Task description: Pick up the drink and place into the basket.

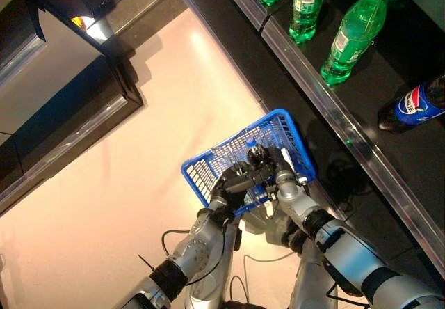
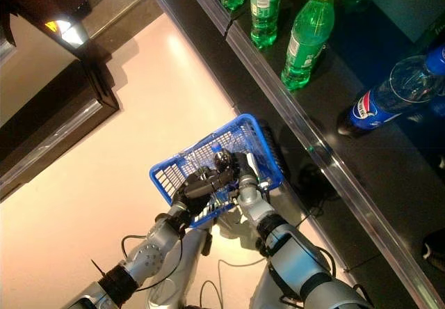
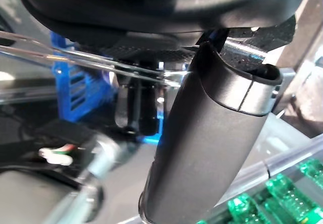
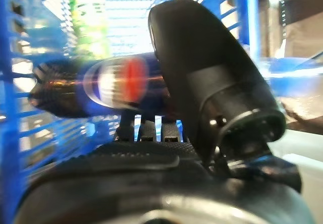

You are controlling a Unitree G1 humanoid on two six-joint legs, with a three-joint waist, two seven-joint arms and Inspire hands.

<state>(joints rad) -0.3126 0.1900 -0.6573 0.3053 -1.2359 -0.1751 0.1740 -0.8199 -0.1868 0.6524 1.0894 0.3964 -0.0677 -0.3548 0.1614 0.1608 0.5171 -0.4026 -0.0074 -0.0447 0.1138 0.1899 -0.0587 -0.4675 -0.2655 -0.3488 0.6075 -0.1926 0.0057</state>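
My left hand [image 1: 226,191] is shut on the thin wire handles [image 3: 101,62] of the blue basket [image 1: 278,115], which hangs raised in front of me. My right hand [image 1: 279,168] reaches into the basket. In the right wrist view a dark cola bottle with a blue label [image 4: 108,85] lies crosswise just past my right hand's fingers [image 4: 144,128]. The bottle is streaked with motion and looks loose from the hand. The thumb [image 4: 202,67] stands straight beside it. Its blue cap shows in the left eye view [image 1: 250,143]. A green drink [image 4: 88,12] lies deeper in the basket.
A dark shelf with a metal front rail [image 1: 327,107] runs along the right. It bears green bottles [image 1: 354,34] and a cola bottle [image 1: 417,104]. A dark counter [image 1: 69,128] stands at the left, with pale floor [image 1: 139,204] between them.
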